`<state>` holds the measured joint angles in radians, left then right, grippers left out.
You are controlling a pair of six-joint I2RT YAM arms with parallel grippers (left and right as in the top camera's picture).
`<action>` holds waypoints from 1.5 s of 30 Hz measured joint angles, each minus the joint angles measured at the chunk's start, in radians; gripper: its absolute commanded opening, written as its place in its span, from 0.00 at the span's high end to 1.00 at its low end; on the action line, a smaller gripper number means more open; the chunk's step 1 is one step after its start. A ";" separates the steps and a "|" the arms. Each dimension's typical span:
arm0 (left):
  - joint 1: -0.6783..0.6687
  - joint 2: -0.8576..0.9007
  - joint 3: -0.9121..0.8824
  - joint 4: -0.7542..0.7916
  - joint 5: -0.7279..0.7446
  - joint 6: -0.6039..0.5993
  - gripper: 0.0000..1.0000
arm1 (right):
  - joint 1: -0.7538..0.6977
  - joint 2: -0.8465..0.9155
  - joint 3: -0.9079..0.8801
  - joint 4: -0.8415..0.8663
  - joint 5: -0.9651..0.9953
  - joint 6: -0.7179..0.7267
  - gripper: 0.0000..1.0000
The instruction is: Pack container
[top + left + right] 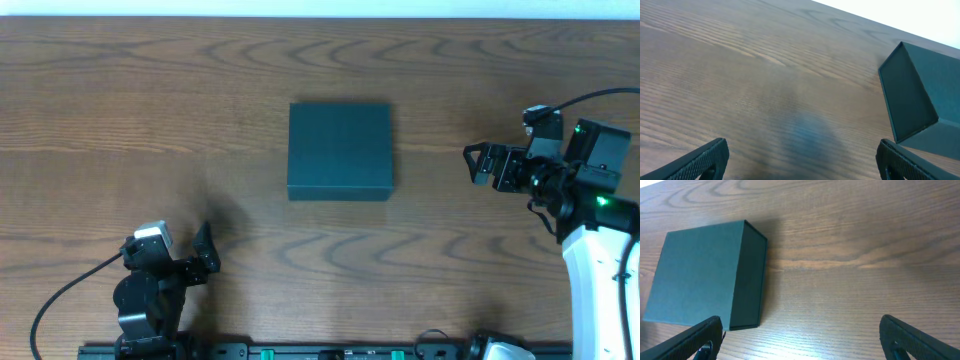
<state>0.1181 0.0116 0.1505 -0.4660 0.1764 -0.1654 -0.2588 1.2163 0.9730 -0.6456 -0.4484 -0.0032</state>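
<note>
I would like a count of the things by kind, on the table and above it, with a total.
container, dark teal: 1
Grippers, both open: 2 (left gripper, right gripper)
Total: 3

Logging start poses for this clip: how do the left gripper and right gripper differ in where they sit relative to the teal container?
1. The right gripper sits level with the container, off its right side; the left gripper sits off its front left corner.
2. The right gripper's wrist view shows nearly the whole container; the left gripper's shows only one corner, at the right edge.
Shared: both are open, empty and clear of the container.
</note>
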 measured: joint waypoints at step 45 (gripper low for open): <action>0.000 -0.001 0.000 0.002 0.000 -0.015 0.04 | 0.000 -1.114 -0.710 0.126 0.069 -0.322 0.01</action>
<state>0.1181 0.0109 0.1501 -0.4641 0.1768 -0.1802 -0.2588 0.1024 0.2634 -0.5194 -0.3790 -0.3256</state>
